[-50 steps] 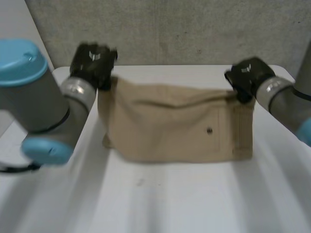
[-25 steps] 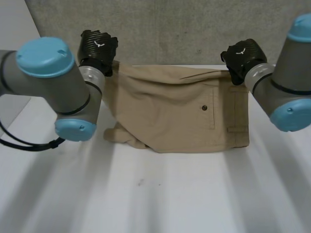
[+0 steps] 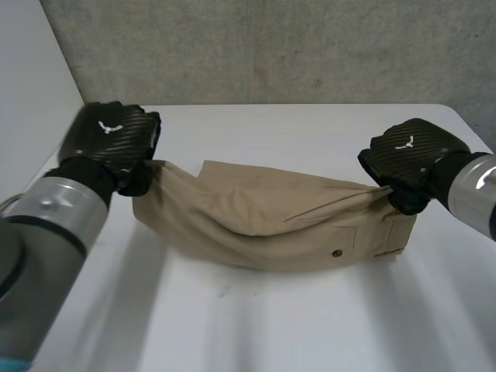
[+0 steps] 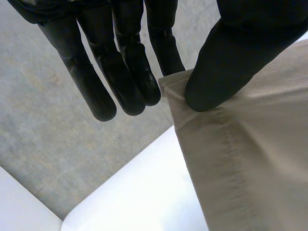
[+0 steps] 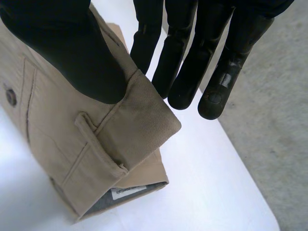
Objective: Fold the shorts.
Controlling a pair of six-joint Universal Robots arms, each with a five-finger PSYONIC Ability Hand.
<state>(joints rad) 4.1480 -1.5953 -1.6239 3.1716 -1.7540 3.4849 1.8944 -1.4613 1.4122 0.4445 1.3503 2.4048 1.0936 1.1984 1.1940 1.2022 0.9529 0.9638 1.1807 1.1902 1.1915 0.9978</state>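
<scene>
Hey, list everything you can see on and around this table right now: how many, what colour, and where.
tan cotton shorts: one, tan, strung between the two hands, middle sagging onto the table
dark round button: one, dark brown, on the shorts' pocket near the right robot hand
white table: one, white, under the shorts
grey concrete wall: one, grey, behind the table
left robot hand: one, black, thumb and fingers pinching a hem corner of the shorts
right robot hand: one, black, thumb and fingers pinching the waistband corner
left arm: one, grey, at the table's left side
right arm: one, grey, at the table's right side
</scene>
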